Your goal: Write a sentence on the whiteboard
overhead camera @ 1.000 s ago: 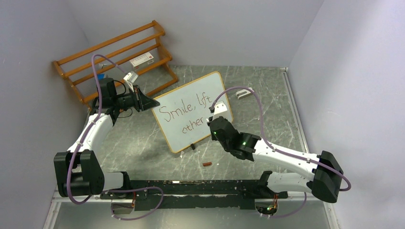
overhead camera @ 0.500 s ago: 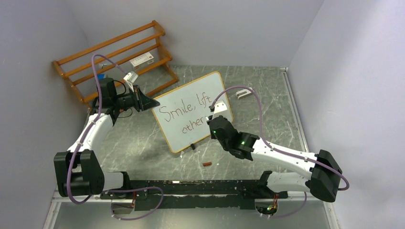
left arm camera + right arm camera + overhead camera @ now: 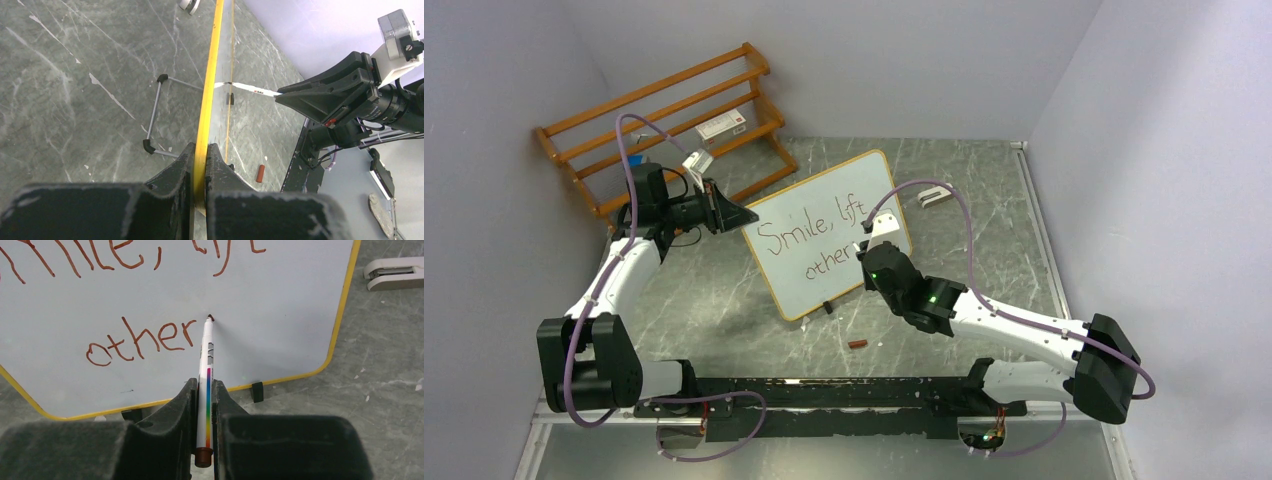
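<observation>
Your right gripper (image 3: 202, 390) pinches the marker (image 3: 206, 357), tip on the whiteboard (image 3: 285, 305) just after "other" (1 letter missing). Draw the "s" next, while your left gripper (image 3: 200, 152) clamps its edge.

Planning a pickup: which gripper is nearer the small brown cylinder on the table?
Right. The right gripper, at the whiteboard, is behind the cylinder; the left gripper clamps the board's left edge, farther off.

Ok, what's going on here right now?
The left gripper is clamped on the edge of the whiteboard, steadying it. The right gripper holds a marker with its tip on the board, just after "other". The sentence reads "Smile, lift other" so far, and the final "s" is barely started.
</observation>
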Controlling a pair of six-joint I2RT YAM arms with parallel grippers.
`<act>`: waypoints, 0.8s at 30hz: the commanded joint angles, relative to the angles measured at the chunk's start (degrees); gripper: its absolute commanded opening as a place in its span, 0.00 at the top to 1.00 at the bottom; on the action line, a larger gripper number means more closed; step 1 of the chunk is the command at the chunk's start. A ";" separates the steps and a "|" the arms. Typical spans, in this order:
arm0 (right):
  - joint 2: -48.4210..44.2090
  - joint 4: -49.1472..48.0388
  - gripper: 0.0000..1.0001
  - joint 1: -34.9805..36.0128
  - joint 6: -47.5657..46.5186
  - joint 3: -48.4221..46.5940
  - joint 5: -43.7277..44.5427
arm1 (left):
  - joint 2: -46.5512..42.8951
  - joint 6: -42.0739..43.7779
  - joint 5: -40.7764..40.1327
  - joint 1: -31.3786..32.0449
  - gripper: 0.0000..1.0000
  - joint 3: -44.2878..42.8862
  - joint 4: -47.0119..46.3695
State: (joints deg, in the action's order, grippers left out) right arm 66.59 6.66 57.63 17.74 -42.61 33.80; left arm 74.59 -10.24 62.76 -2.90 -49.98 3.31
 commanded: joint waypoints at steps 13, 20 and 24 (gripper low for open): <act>0.17 1.24 1.00 -0.42 0.13 0.47 -3.39 | 2.92 6.11 -11.26 0.35 0.95 1.46 5.13; -0.36 2.23 1.00 -0.37 0.39 0.86 -3.97 | 3.02 6.02 -11.25 0.35 0.95 1.39 4.96; -0.23 3.13 1.00 -0.32 0.62 0.85 -4.10 | 2.99 6.01 -11.24 0.32 0.95 1.46 5.02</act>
State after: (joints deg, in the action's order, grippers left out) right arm 66.46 8.03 57.54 17.76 -42.61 31.20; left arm 74.72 -10.24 62.76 -2.90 -50.00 3.31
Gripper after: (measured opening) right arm 0.138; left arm 0.101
